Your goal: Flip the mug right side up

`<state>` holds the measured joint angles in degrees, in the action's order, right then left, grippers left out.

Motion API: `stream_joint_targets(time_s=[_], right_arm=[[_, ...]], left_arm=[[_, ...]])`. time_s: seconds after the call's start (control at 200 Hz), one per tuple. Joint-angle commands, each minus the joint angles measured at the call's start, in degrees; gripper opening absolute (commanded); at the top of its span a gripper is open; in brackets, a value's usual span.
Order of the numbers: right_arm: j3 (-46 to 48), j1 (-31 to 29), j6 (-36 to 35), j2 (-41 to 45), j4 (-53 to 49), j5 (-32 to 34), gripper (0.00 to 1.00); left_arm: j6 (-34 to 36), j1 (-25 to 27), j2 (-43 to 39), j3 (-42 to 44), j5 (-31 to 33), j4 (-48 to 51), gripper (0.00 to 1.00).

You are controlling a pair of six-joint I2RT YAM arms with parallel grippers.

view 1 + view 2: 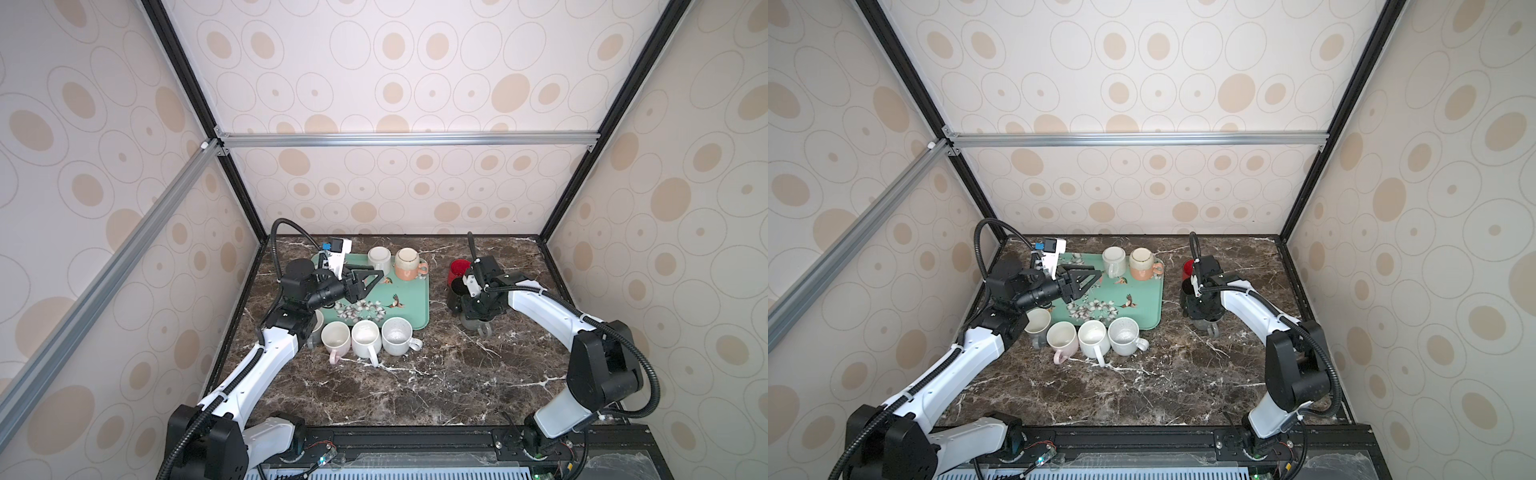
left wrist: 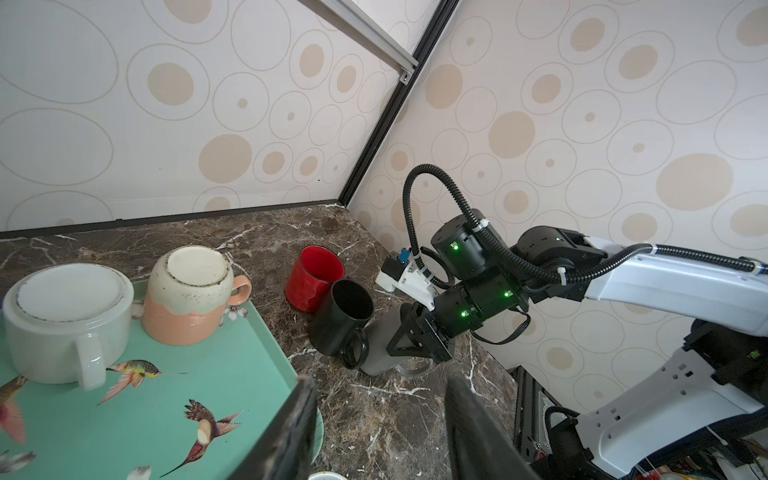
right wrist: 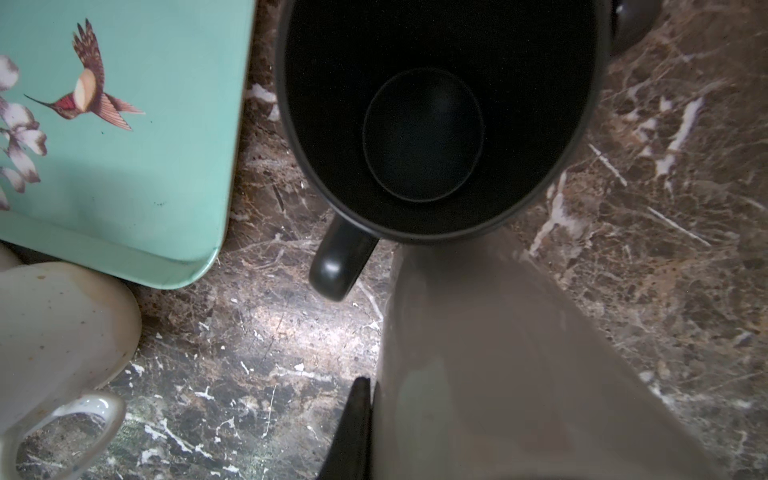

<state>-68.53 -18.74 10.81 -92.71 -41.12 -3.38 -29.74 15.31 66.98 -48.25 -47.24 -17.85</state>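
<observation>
Now my right gripper [image 2: 409, 340] pinches the grey mug [image 2: 380, 345] on the marble [image 1: 415, 386], just beside the empty black mug [image 2: 340, 316]. Left gripper [image 1: 374, 278] half-open, empty, above the tray [image 1: 415, 307] carrying an inverted white mug [image 1: 379, 259] and peach mug [image 1: 406, 266].

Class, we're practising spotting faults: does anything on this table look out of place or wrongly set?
Yes. On the green tray, the white mug and the peach-and-cream mug stand upside down, bases up, while the red mug and black mug beside the tray stand mouth up. Nothing looks spilled.
</observation>
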Motion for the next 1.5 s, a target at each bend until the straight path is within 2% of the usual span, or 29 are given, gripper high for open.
stream_joint_targets(time_s=[0.0,0.145,0.305,0.405,0.59,0.83,1.015,1.195,1.496], right_arm=[[-2.9,0.2,-1.0,-0.1,1.3,-0.1,0.11],[-3.9,0.2,-1.0,0.5,0.0,0.5,0.23],[-5.2,0.3,-1.3,2.3,-1.4,0.7,0.31],[-6.4,0.3,-1.4,3.7,-2.7,0.8,0.33],[-7.8,0.3,-1.6,7.3,-4.2,0.3,0.34],[-4.4,0.3,-0.9,16.0,0.3,-5.7,0.36],[1.5,0.3,0.8,25.4,7.1,-3.8,0.39],[5.6,0.2,0.7,30.4,10.6,-0.4,0.41],[8.1,0.2,-2.5,32.2,11.1,3.4,0.41]], left_arm=[[1.9,0.0,0.2,-0.2,0.3,0.0,0.51],[3.0,0.0,0.6,-0.3,1.9,1.4,0.50],[3.7,0.0,1.2,-0.4,3.3,3.8,0.51],[4.0,0.0,1.7,-0.6,5.5,5.4,0.51],[5.4,0.0,4.1,-2.9,13.3,12.0,0.50],[3.5,0.3,9.6,-6.5,25.1,18.0,0.51],[5.5,2.8,16.1,-11.6,33.7,22.6,0.50],[10.5,9.1,26.9,-21.8,46.1,31.6,0.52],[12.1,11.1,41.3,-33.7,51.3,34.9,0.55]])
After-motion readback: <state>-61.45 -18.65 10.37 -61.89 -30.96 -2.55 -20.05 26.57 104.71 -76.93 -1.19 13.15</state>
